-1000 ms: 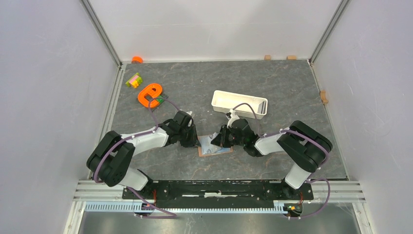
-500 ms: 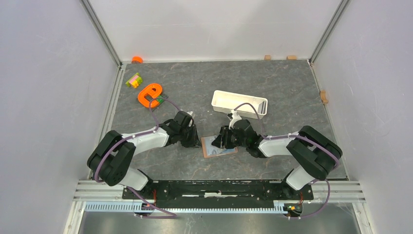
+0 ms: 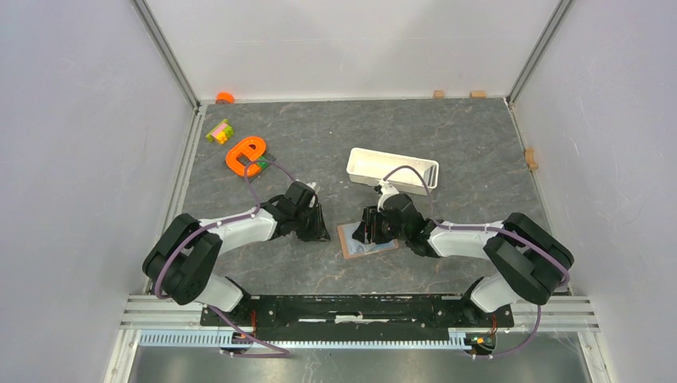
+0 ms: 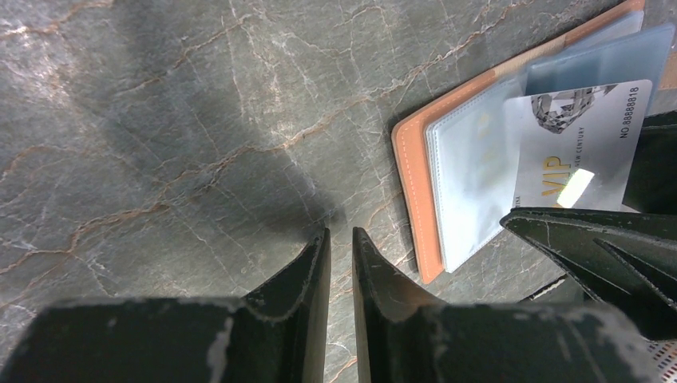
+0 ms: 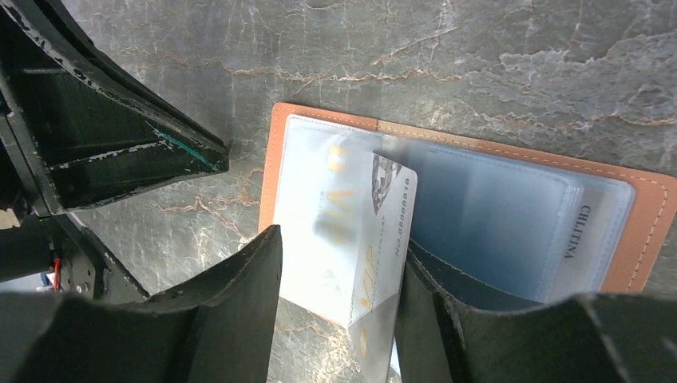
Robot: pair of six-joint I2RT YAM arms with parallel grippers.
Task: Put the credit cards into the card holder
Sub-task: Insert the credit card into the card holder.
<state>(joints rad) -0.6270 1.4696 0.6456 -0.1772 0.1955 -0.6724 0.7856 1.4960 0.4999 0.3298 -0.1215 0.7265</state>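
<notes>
Flanking the card holder (image 3: pixel 368 239): both tools, white tray (image 3: pixel 392 170) behind.

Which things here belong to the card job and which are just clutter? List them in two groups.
Part of the job:
- card holder, lying open on the table
- credit card, partly in a clear sleeve
- right gripper, open around the card
- left gripper

Just lying about:
- white tray
- orange ring piece
- coloured blocks
- orange cap
</notes>
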